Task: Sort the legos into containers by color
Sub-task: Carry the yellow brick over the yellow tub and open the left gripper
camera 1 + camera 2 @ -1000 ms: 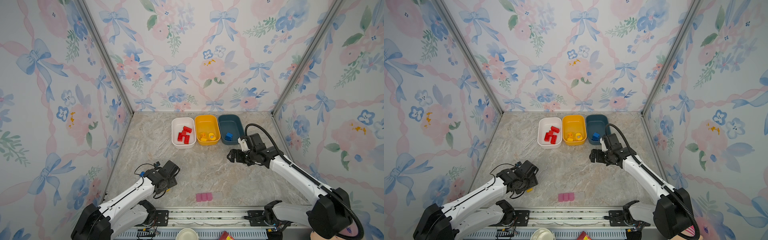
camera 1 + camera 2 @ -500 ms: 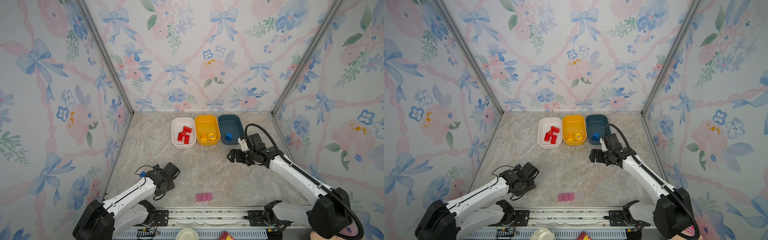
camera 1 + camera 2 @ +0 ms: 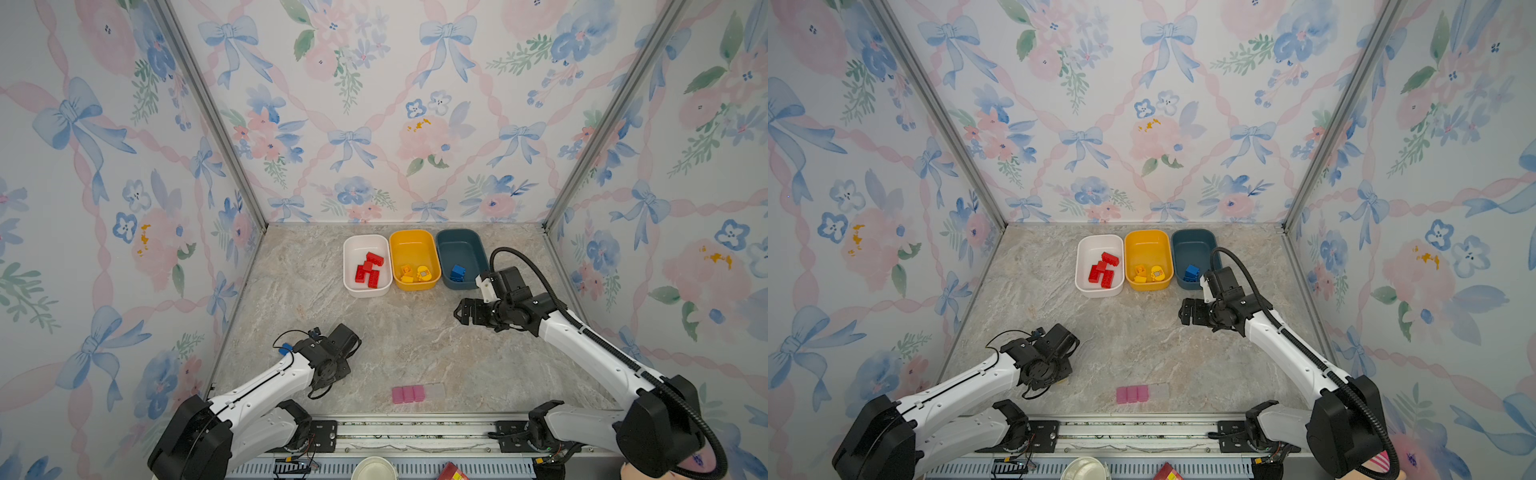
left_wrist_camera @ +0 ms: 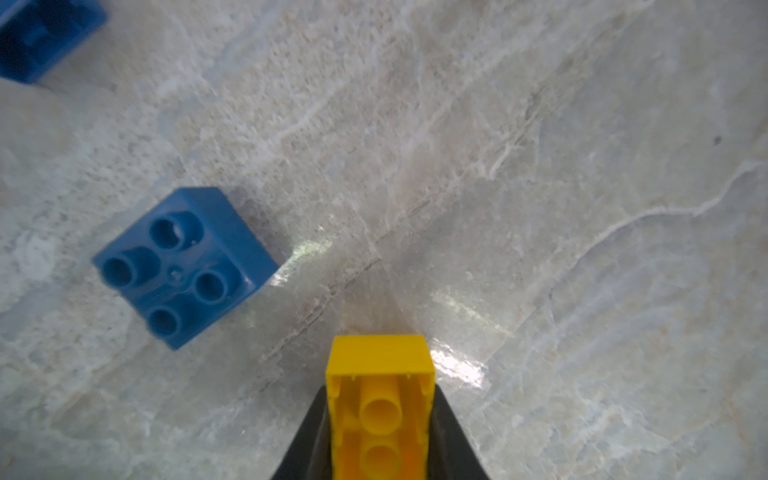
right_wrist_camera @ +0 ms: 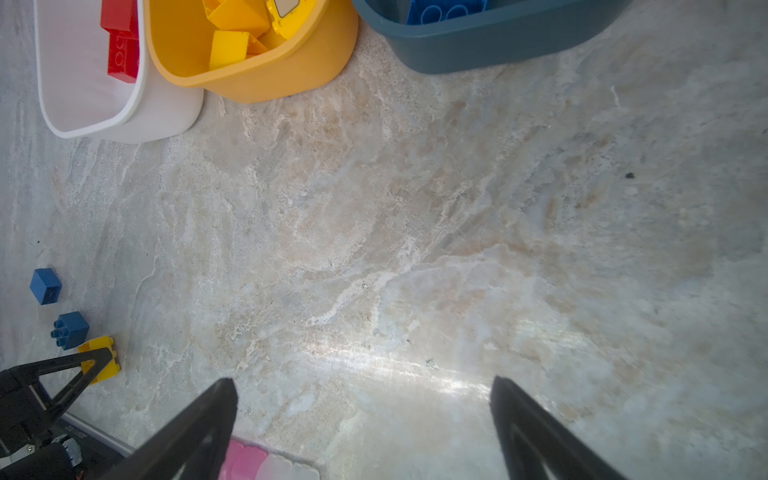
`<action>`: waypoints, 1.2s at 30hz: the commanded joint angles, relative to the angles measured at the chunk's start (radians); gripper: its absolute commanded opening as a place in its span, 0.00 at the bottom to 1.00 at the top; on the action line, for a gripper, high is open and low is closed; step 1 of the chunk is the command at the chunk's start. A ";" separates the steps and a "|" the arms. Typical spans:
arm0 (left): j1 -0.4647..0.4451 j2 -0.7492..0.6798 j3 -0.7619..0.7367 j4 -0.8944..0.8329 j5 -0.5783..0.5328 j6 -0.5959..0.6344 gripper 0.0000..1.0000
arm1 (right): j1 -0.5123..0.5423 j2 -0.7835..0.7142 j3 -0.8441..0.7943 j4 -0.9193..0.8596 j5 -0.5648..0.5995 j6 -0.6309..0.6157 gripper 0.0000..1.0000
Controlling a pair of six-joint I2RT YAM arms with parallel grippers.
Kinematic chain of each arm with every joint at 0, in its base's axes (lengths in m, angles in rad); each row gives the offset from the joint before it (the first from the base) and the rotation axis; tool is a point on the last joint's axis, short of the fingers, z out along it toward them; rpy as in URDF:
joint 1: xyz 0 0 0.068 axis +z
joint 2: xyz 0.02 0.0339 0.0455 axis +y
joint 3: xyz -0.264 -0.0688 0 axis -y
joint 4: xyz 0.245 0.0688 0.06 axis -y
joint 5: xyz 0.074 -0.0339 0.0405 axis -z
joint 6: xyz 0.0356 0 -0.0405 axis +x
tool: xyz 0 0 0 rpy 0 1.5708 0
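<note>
Left tool [image 4: 380,392] clamps a yellow brick [image 4: 379,357], lower left in both top views, a blue brick [image 4: 183,266] just beside on the counter [image 4: 540,208]. Right tool [image 5: 363,384] gapes wide, empty, near the teal tub [image 3: 461,241].

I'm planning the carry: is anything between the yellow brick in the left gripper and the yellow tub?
Nothing visible. The table between the left gripper, with its yellow brick, and the yellow tub is bare. Two blue bricks lie close beside the yellow brick, seemingly off that line.
</note>
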 commanded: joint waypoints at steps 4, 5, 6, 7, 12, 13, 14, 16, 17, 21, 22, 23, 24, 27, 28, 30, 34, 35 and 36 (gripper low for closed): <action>-0.010 -0.003 0.071 -0.005 -0.034 0.030 0.24 | -0.001 -0.005 0.014 -0.006 0.000 -0.006 0.97; -0.011 0.003 0.093 -0.004 -0.044 0.037 0.23 | -0.004 -0.005 0.012 -0.007 -0.001 -0.004 0.97; -0.011 0.013 0.120 -0.004 -0.054 0.048 0.22 | -0.006 -0.008 0.009 -0.006 -0.001 -0.003 0.97; -0.013 0.025 0.144 -0.002 -0.063 0.058 0.22 | -0.007 -0.010 0.006 -0.005 -0.001 -0.002 0.97; -0.017 0.121 0.295 0.050 -0.097 0.141 0.21 | -0.030 -0.028 -0.006 -0.007 -0.002 0.005 0.97; -0.018 0.141 0.318 0.068 -0.097 0.156 0.21 | -0.034 -0.033 -0.009 -0.008 -0.002 0.006 0.97; -0.018 0.169 0.347 0.086 -0.099 0.174 0.20 | -0.043 -0.037 -0.009 -0.011 -0.002 0.006 0.97; -0.022 0.225 0.404 0.114 -0.105 0.207 0.20 | -0.058 -0.049 -0.010 -0.017 -0.002 0.008 0.97; -0.021 0.257 0.438 0.129 -0.111 0.226 0.20 | -0.065 -0.054 -0.010 -0.020 -0.003 0.009 0.97; -0.028 0.402 0.603 0.160 -0.125 0.318 0.19 | -0.093 -0.072 -0.010 -0.030 -0.006 0.011 0.97; -0.029 0.437 0.644 0.165 -0.129 0.341 0.19 | -0.099 -0.075 -0.011 -0.030 -0.006 0.011 0.97; -0.030 0.479 0.695 0.166 -0.131 0.367 0.19 | -0.105 -0.077 -0.013 -0.030 -0.007 0.011 0.97; -0.032 0.521 0.745 0.167 -0.130 0.392 0.18 | -0.111 -0.078 -0.013 -0.028 -0.009 0.012 0.97; -0.036 0.637 0.876 0.167 -0.125 0.450 0.18 | -0.120 -0.080 -0.013 -0.029 -0.015 0.012 0.97; -0.037 0.671 0.915 0.167 -0.122 0.463 0.18 | -0.123 -0.083 -0.015 -0.029 -0.018 0.012 0.97; -0.041 0.748 0.996 0.166 -0.118 0.493 0.17 | -0.128 -0.087 -0.018 -0.027 -0.017 0.013 0.97; -0.050 0.886 1.155 0.165 -0.108 0.538 0.17 | -0.138 -0.095 -0.027 -0.021 -0.024 0.013 0.97; -0.051 0.921 1.195 0.165 -0.106 0.549 0.16 | -0.139 -0.095 -0.029 -0.020 -0.026 0.014 0.97; -0.053 0.952 1.235 0.165 -0.103 0.559 0.16 | -0.143 -0.097 -0.031 -0.021 -0.029 0.013 0.97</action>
